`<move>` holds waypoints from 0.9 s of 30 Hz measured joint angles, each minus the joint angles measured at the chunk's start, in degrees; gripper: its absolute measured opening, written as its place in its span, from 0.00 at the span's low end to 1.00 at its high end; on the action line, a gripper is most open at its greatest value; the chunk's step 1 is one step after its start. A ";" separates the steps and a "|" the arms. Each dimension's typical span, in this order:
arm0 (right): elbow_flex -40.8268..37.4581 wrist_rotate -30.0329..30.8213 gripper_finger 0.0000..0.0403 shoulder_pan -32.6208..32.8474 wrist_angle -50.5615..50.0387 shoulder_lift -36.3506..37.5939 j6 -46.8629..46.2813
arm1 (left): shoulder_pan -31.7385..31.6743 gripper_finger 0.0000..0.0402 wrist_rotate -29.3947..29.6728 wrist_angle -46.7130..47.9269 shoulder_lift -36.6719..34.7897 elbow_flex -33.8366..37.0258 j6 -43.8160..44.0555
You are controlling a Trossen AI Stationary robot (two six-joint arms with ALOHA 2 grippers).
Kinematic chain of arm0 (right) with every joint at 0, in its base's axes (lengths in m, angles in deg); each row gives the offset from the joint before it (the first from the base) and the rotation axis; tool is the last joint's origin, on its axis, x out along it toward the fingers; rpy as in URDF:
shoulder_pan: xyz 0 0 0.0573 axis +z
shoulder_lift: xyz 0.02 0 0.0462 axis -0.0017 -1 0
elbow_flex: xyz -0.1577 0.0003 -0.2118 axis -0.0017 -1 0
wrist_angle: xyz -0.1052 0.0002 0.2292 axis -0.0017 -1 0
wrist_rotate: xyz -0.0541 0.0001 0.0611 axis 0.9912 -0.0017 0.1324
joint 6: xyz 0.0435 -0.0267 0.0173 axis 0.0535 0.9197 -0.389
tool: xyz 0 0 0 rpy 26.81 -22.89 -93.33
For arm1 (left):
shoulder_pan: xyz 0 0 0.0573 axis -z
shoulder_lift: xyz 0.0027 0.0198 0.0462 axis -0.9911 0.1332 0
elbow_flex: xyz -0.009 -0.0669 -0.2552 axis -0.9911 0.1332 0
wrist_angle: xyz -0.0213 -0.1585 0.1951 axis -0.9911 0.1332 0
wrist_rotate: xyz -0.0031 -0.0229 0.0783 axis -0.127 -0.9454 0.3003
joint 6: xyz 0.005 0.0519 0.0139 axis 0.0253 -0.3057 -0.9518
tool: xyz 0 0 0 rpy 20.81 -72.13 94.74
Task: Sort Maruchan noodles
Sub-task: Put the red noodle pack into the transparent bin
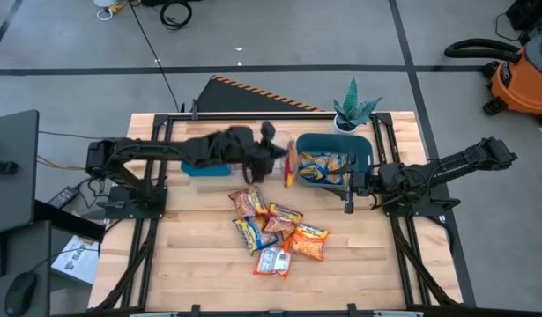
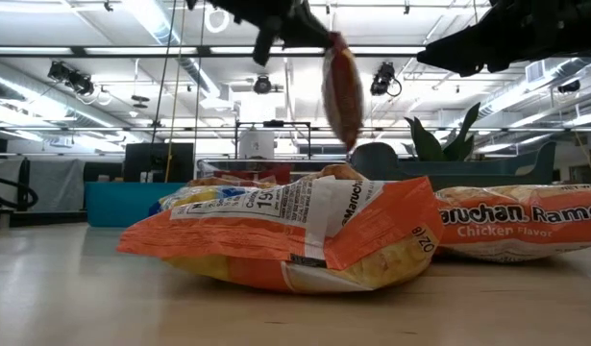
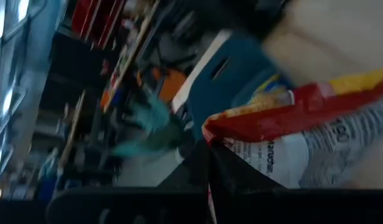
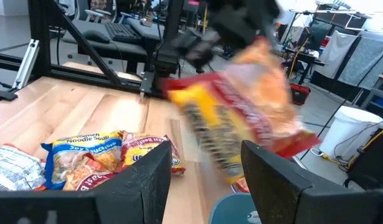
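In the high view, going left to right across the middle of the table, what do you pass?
Left arm's base → left gripper → red-orange noodle packet hanging from it → teal bin with packets inside → right gripper, open → right arm's base.

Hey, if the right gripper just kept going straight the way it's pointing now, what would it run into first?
Most likely the red-and-yellow noodle packet hanging from the left gripper, dead ahead of the right gripper, whose fingers are open. Depth is uncertain, so it may pass beneath it, toward the packets on the table.
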 joint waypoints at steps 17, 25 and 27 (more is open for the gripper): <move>0.00 0.50 0.49 -0.07 0.16 -0.02 0.13 | -13.58 0.01 -11.47 5.65 3.21 0.10 10.16; 0.00 0.54 0.49 -0.11 0.22 -0.02 0.07 | -13.03 0.01 -11.79 4.81 6.21 0.07 11.65; 0.00 0.51 0.49 -0.11 0.26 -0.02 0.07 | -13.05 0.01 -10.90 4.92 7.51 0.07 12.41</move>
